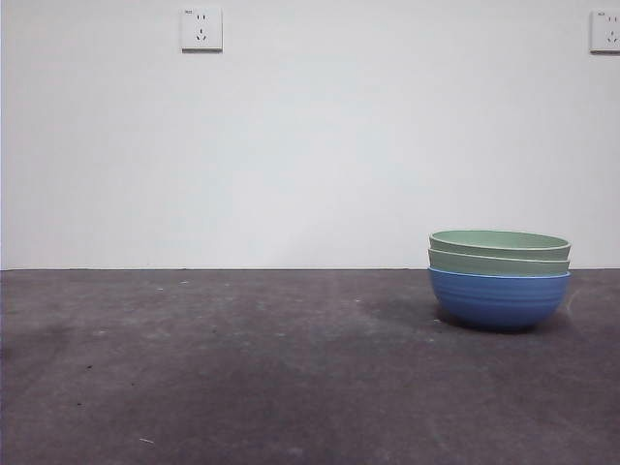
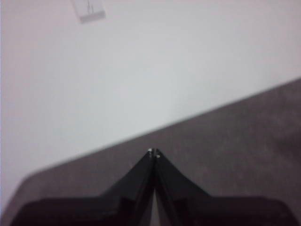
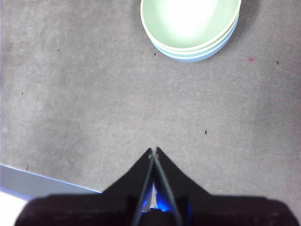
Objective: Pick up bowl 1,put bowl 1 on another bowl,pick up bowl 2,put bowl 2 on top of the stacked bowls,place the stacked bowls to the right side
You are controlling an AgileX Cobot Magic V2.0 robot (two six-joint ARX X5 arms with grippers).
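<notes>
White wall (image 1: 310, 145), two sockets (image 1: 201, 29); dark grey tabletop (image 1: 242, 368).

Front view evenly lit, sharp, soft shadow under the stacked bowls (image 1: 499, 279) on the tabletop (image 1: 242, 378). Left wrist view blurred, pinkish cast, wall (image 2: 164, 66) washed out. Right wrist view: glare blows out the top bowl's inside; blue glow between the right tool (image 3: 154, 150) jaws.
</notes>
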